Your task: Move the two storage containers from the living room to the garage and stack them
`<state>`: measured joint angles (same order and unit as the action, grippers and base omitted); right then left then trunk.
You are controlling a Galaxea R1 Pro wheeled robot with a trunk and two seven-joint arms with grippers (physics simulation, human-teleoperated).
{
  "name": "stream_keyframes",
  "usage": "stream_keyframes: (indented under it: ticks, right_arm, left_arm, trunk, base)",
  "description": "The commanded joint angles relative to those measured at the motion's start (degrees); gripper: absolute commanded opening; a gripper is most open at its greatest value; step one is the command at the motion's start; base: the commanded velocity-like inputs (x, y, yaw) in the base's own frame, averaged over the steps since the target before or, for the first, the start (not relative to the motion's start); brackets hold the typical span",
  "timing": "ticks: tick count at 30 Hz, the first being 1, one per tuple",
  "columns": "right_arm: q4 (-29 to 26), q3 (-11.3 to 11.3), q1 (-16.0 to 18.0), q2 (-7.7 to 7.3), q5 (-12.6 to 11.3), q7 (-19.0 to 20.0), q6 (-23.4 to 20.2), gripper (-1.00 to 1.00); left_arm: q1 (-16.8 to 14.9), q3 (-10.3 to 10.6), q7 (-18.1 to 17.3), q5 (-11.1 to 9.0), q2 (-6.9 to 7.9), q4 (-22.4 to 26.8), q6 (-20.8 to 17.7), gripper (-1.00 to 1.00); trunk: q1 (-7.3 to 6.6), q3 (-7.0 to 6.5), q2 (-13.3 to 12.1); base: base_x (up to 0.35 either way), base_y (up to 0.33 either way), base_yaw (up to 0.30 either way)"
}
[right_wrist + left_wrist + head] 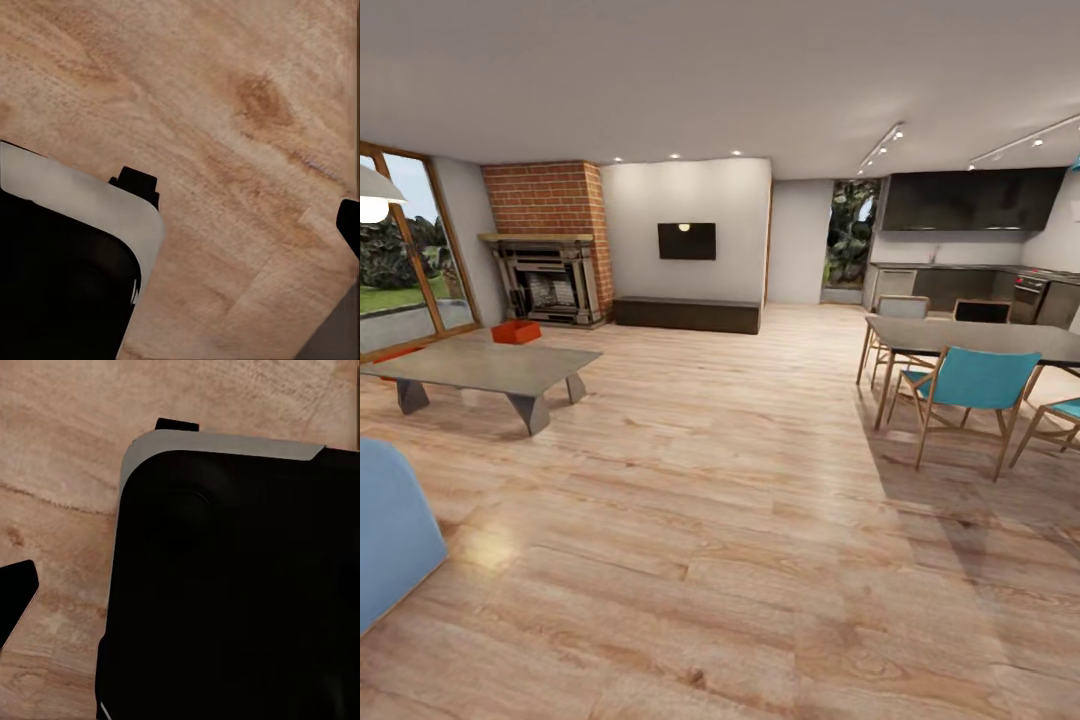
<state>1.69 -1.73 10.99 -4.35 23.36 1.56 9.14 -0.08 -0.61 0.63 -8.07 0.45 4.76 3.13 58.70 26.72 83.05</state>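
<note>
I am in the living room, over light wood plank flooring (740,520). One red-orange storage container (516,332) sits on the planks in front of the fireplace (548,282), far across the room. A second red-orange strip (396,353) shows low behind the coffee table's left end, mostly hidden. My left gripper (96,512) hangs open over bare planks beside the robot's dark base (232,585). My right gripper (241,202) is also open, with only wood flooring between its fingertips. The garage is out of view.
A low grey coffee table (490,368) stands at the left, with a blue sofa corner (390,540) nearer me. A dining table (980,340) with teal chairs (972,382) stands at the right. Glass doors (410,250) line the left wall. A wide stretch of planks lies ahead.
</note>
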Motion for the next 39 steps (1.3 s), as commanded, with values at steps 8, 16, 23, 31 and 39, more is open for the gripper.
stream_keyframes:
  ticks: [8,16,23,31,39]
  right_arm:
    - [0.2,-0.2,0.1,-0.05,0.2,0.1,0.4,1.0]
    - [0.2,-0.2,0.1,-0.05,0.2,0.1,0.4,1.0]
    - [0.2,-0.2,0.1,0.01,0.2,0.1,0.4,1.0]
    - [0.2,-0.2,0.1,0.04,0.3,0.1,0.4,1.0]
    - [0.2,-0.2,0.1,-0.01,0.2,0.1,0.4,1.0]
  left_arm:
    - [0.0,0.0,0.0,-0.4,-0.01,0.0,0.1,1.0]
    - [0.0,0.0,0.0,-0.4,-0.01,0.0,0.1,1.0]
    - [0.0,0.0,0.1,-0.4,-0.01,0.0,0.1,1.0]
    - [0.0,0.0,0.1,-0.4,-0.01,0.0,0.1,1.0]
    - [0.0,0.0,0.0,-0.4,-0.01,0.0,0.1,1.0]
  trunk:
    - [0.03,0.05,0.0]
    - [0.03,0.05,0.0]
    - [0.03,0.05,0.0]
    - [0.03,0.05,0.0]
    - [0.03,0.05,0.0]
  base:
    - [0.324,0.0,0.0]
    - [0.324,0.0,0.0]
    - [0.324,0.0,0.0]
    - [0.324,0.0,0.0]
    - [0.324,0.0,0.0]
